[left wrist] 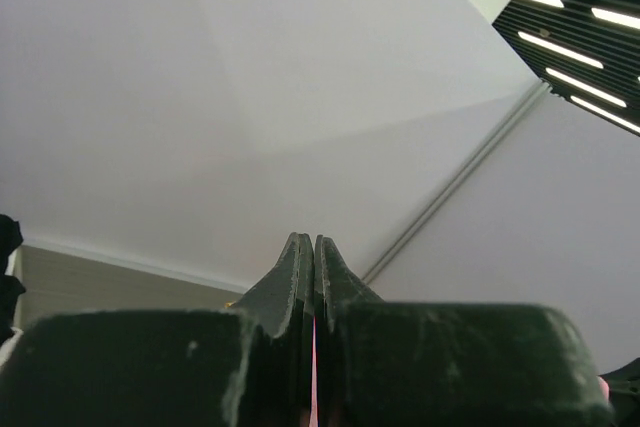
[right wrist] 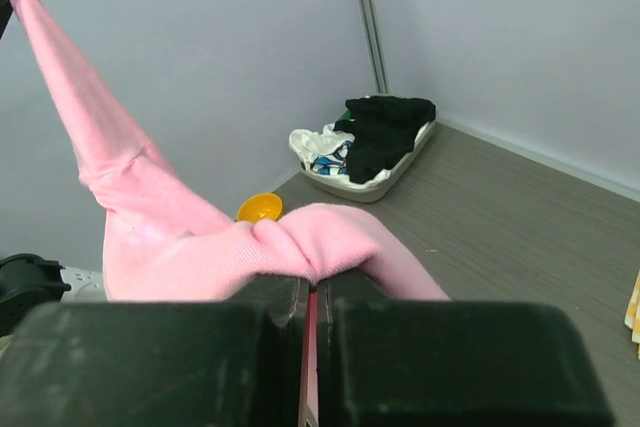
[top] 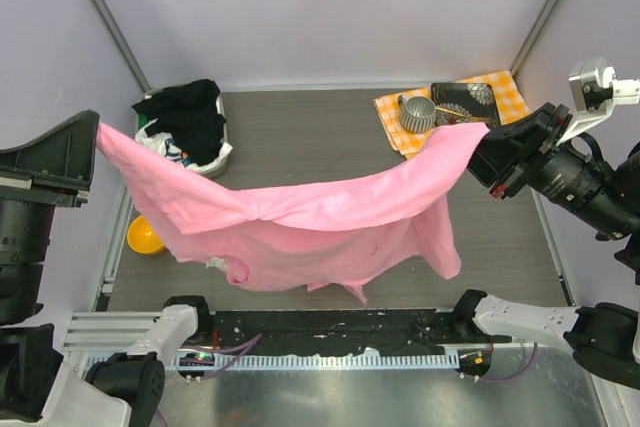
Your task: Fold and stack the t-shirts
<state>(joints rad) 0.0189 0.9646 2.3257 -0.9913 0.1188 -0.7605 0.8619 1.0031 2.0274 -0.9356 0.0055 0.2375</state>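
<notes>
Pink t-shirt hangs in the air above the desk, strung between both arms with its long axis running left to right and its middle sagging toward the near edge. Whether the lowest folds touch the surface cannot be told. The left pincer is closed on one raised end, a sliver of pink showing between its fingers in the wrist view. The right pincer is clamped on the bunched other end, so neither arm is nearer. Laying the garment flat probably calls for both arms to lower together onto the bare middle. A basket holding a black t-shirt sits far left and a yellow bowl beside the left edge. A checked cloth with a metal cup crowds the far right corner.
</notes>
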